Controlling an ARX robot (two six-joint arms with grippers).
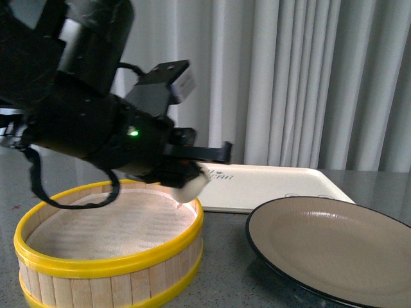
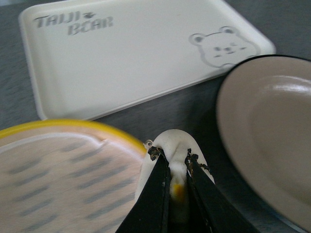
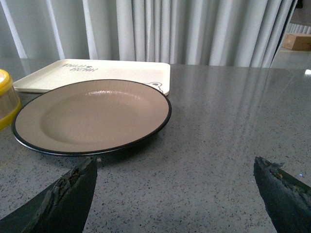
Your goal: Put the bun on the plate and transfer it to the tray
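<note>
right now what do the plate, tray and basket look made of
Plate: likely glazed ceramic, maybe melamine; smooth beige surface with soft glare and a thin black rim.
Tray: looks like moulded plastic, matte cream, rounded corners, printed lettering and bear face.
Basket: upright wooden slats between glossy yellow bands, probably plastic; pale cloth-like liner inside.

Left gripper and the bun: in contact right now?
Touching. The left wrist view shows the left gripper with both jaws pressed into the bun, squeezing it between them with no gap on either side.
</note>
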